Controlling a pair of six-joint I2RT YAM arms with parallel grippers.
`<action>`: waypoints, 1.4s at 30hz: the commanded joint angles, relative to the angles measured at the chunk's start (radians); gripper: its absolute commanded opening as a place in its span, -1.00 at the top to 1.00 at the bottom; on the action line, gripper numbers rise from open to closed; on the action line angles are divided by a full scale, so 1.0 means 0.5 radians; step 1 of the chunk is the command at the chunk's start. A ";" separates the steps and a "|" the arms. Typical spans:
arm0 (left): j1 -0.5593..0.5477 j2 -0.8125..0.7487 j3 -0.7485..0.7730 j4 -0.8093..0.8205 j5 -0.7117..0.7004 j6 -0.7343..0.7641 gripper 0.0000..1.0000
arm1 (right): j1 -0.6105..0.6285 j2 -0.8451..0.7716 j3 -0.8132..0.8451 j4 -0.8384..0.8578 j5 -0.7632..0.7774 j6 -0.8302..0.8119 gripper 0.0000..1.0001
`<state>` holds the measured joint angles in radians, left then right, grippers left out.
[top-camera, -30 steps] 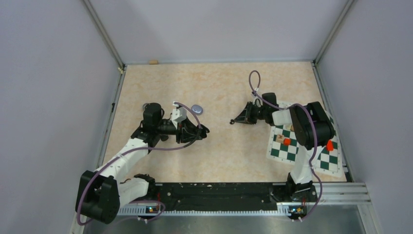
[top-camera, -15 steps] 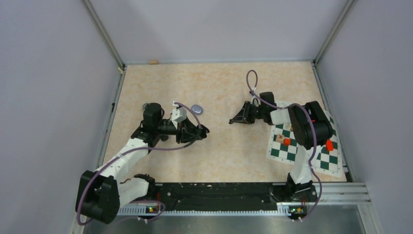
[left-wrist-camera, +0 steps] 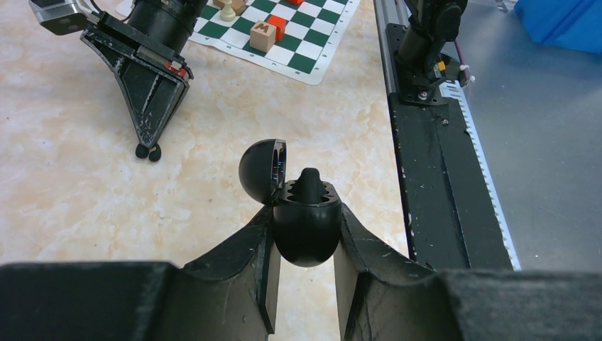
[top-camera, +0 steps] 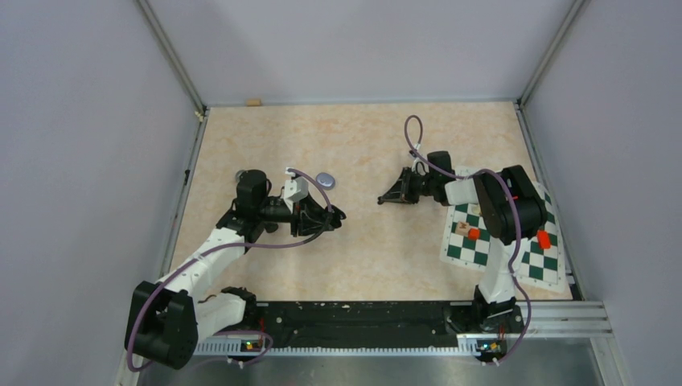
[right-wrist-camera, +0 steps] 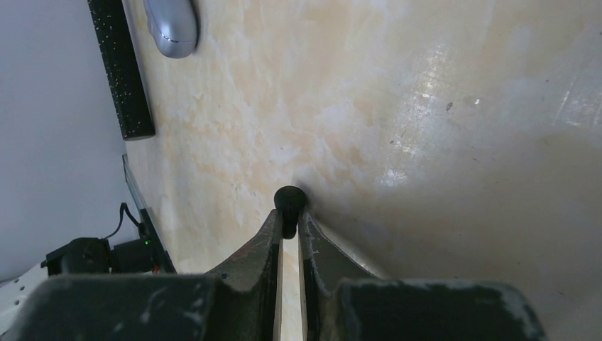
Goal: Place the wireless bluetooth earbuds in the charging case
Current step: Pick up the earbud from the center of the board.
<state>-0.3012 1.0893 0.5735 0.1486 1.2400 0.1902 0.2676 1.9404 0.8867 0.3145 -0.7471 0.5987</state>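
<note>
Nearest us, our left gripper (left-wrist-camera: 305, 213) is clenched on the black case (left-wrist-camera: 307, 241). It pinches the lower half from both sides, with the mouth facing up and the lid (left-wrist-camera: 257, 169) hinged back to one side. A dark stub (left-wrist-camera: 309, 183) stands up among the sockets. We take it for an earbud already seated, though we cannot be sure.

Further out, our right gripper (right-wrist-camera: 289, 222) pinches a black earbud (right-wrist-camera: 289, 199) at the very tips of its fingers, low over the table (right-wrist-camera: 440, 128). Whether the earbud touches the surface we cannot tell. Earbud and case are well apart.

We judge the step in hand to be carrying this earbud to the case. To do it well we should:
- lift clear of the table first;
- grip firmly, since so little of the earbud is held;
- come in from the side away from the lid;
- line the earbud up with the free socket;
- let go only once it sits.

Our left should hold the case level and steady.

Beyond, a pale case (top-camera: 325, 179) lies on the table, with the chessboard (top-camera: 460, 249) off to the right.
</note>
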 commanded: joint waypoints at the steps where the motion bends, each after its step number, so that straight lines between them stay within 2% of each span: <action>1: 0.003 -0.018 0.069 0.034 0.010 0.033 1.00 | 0.035 0.017 0.003 -0.018 0.017 -0.029 0.88; 6: 0.001 -0.027 0.068 0.034 0.009 0.034 1.00 | 0.035 -0.075 0.031 0.009 -0.050 -0.028 0.95; 15: 0.001 -0.055 0.056 0.034 0.002 0.045 1.00 | 0.035 -0.347 0.119 -0.033 -0.169 -0.096 0.98; 34: -0.004 -0.068 0.052 0.052 -0.001 0.032 1.00 | 0.037 -1.093 0.447 -0.363 -0.340 -0.593 1.00; 42: -0.004 -0.062 0.046 0.058 -0.015 0.034 1.00 | 0.041 -1.281 0.640 -0.295 -0.330 -0.623 1.00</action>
<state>-0.3012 1.0813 0.5735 0.1490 1.2320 0.1970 0.2771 1.3479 1.1301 0.1219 -0.8948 0.3122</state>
